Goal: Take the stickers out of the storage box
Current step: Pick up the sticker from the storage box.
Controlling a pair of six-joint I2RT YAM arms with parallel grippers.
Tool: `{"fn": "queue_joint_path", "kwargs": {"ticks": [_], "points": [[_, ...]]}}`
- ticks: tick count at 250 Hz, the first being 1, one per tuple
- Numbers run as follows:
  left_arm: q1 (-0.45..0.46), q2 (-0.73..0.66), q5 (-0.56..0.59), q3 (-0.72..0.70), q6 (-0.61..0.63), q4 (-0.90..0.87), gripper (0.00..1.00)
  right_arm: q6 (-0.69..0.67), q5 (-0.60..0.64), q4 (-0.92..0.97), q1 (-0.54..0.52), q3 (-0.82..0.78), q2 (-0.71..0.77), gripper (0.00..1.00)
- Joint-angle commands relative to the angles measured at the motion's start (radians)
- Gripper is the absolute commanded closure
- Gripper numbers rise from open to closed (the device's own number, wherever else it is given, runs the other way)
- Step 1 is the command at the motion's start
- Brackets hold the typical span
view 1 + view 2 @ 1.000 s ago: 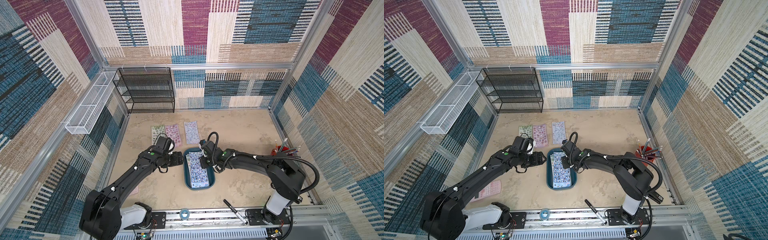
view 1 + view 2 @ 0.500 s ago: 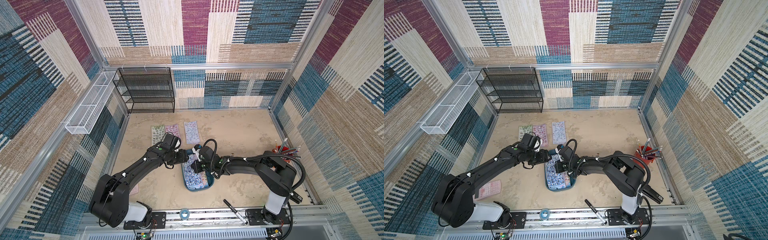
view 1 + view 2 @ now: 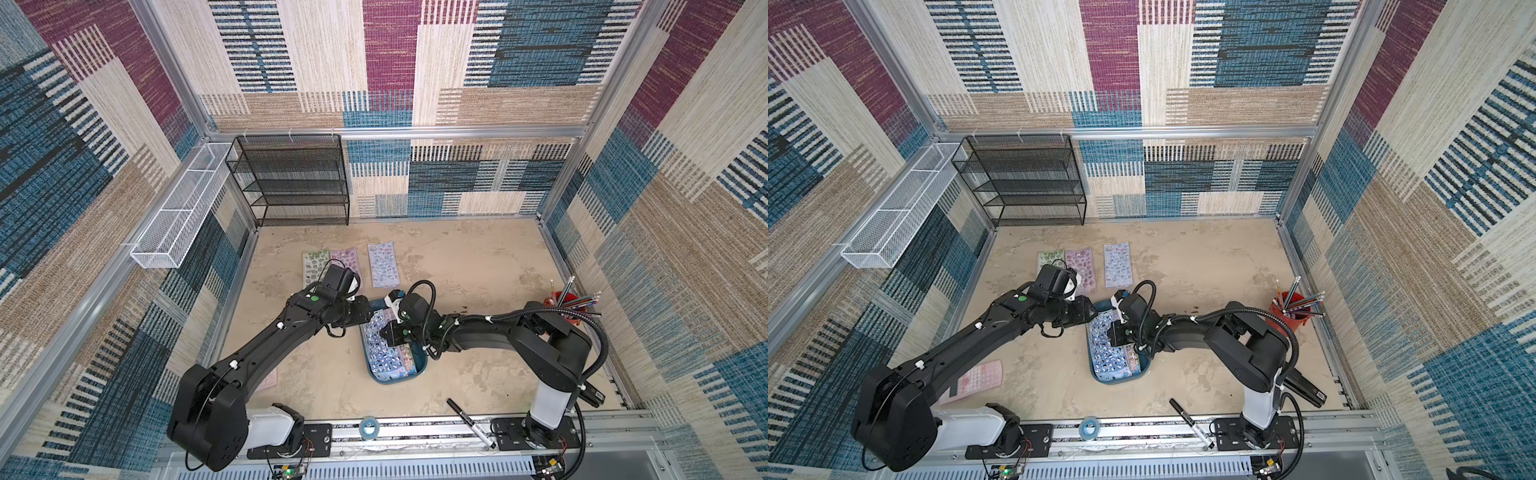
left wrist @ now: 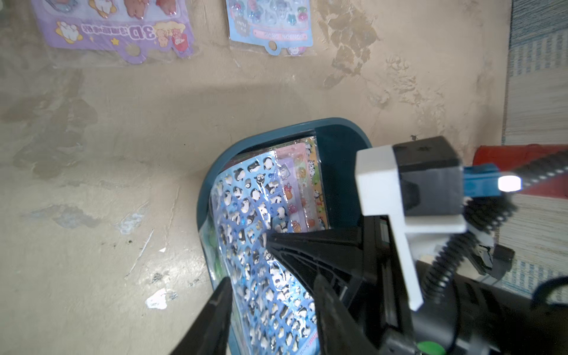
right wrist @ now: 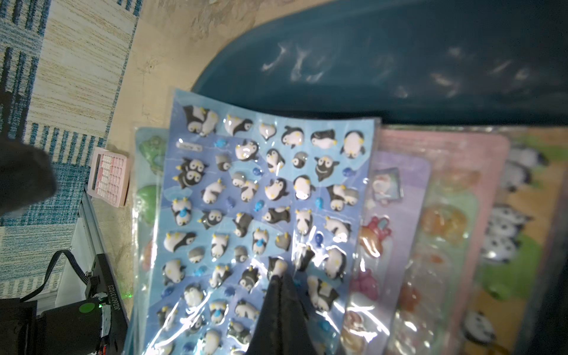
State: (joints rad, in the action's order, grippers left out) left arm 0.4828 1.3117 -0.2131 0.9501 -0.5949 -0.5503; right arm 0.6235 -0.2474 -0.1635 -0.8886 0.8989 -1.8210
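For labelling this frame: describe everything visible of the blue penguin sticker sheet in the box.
The penguin sheet is a pale blue card covered in rows of puffy black-and-white penguins and small blue fish, sealed in glossy clear wrap that glares and creases. It lies on top of the other sheets in the teal box, skewed and bowed, one side lapping over the rim. The right gripper, shut, touches its face; the left gripper stands open, above the box's left edge, clear of the sheet.

Mesh rack (image 3: pixel 297 183), wire basket (image 3: pixel 178 216), calculator (image 3: pixel 976 380), marker (image 3: pixel 471 424), tape (image 3: pixel 368 427)
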Motion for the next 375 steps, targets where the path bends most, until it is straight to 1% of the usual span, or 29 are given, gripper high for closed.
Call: {"fn": "queue_joint_path", "kwargs": {"ticks": [1, 34, 98, 151, 193, 229, 292, 333, 375], "points": [[0.001, -0.008, 0.014, -0.006, -0.022, -0.025, 0.57, 0.009, 0.011, 0.117, -0.002, -0.006, -0.006, 1.00], [0.011, 0.020, 0.011, -0.007, -0.029, -0.023, 0.60, 0.010, 0.014, 0.119, -0.001, -0.011, -0.004, 1.00], [0.043, 0.090, 0.035, 0.009, -0.029, -0.021, 0.57, 0.020, 0.021, 0.112, -0.002, -0.024, 0.000, 1.00], [0.063, 0.141, 0.102, 0.029, -0.049, -0.067, 0.57, 0.026, 0.039, 0.108, -0.001, -0.040, 0.019, 1.00], [0.080, 0.154, 0.161, 0.050, -0.056, -0.112, 0.54, 0.029, 0.044, 0.101, -0.001, -0.051, 0.026, 1.00], [0.094, 0.180, 0.182, 0.079, -0.062, -0.142, 0.52, 0.032, 0.052, 0.100, -0.001, -0.054, 0.031, 0.99], [0.126, 0.195, 0.237, 0.138, -0.067, -0.212, 0.43, 0.035, 0.066, 0.104, 0.000, -0.053, 0.028, 0.99], [0.139, 0.202, 0.248, 0.143, -0.074, -0.226, 0.39, 0.029, 0.057, 0.108, -0.001, -0.045, 0.019, 0.98], [0.149, 0.234, 0.241, 0.149, -0.083, -0.216, 0.39, 0.029, 0.062, 0.106, -0.001, -0.049, 0.026, 0.98]]}}
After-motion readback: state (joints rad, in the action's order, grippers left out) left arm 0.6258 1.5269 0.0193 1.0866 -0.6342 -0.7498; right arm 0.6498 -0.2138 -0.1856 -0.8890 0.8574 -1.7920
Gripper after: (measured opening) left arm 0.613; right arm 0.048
